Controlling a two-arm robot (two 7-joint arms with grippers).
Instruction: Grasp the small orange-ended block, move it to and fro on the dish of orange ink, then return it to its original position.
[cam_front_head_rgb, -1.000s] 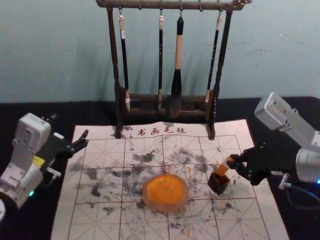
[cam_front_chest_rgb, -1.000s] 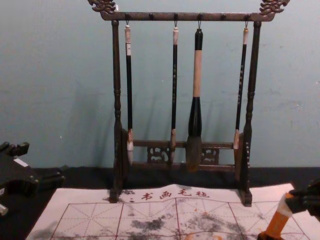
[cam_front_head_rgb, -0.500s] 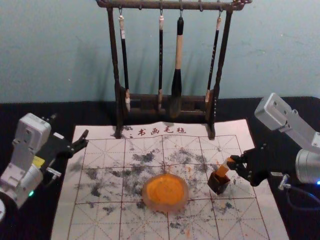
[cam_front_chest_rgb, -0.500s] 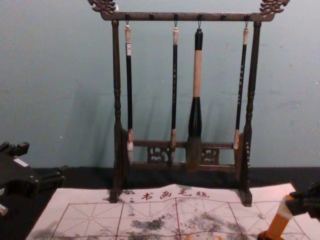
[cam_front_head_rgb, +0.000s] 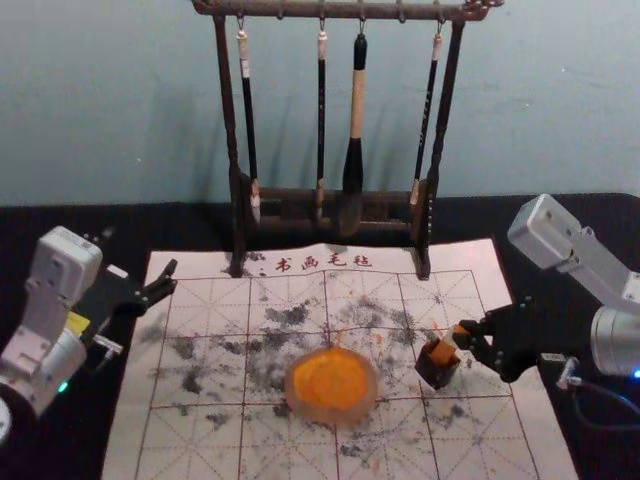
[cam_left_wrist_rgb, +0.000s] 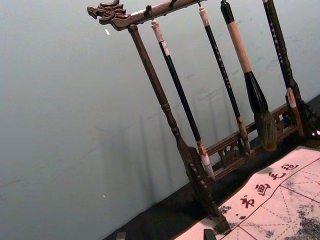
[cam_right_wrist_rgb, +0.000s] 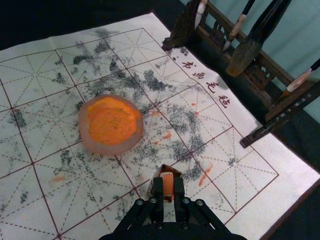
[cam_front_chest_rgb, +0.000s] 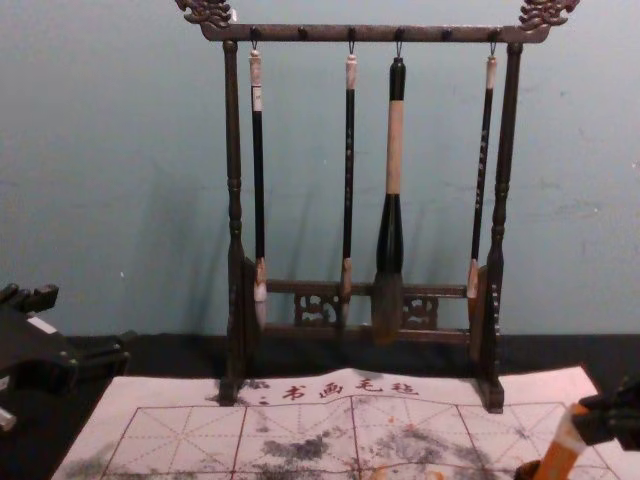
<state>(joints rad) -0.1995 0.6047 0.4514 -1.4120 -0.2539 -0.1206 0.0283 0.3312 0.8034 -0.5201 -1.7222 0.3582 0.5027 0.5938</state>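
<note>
Dark glossy wood brush rack (cam_front_head_rgb: 229, 110).

The right arm reached in over the right edge of the mat (cam_front_head_rgb: 130, 440), its gripper (cam_front_head_rgb: 464, 336) angled slightly down, fingers drawn close together. The left arm was parked, its gripper (cam_front_head_rgb: 140, 254) by the mat's far left corner, fingers spread wide.

Orange block (cam_front_chest_rgb: 558, 459), tilted, apparently partly in box (cam_front_head_rgb: 433, 373), orange-filled dish (cam_right_wrist_rgb: 110, 149) nearby
</note>
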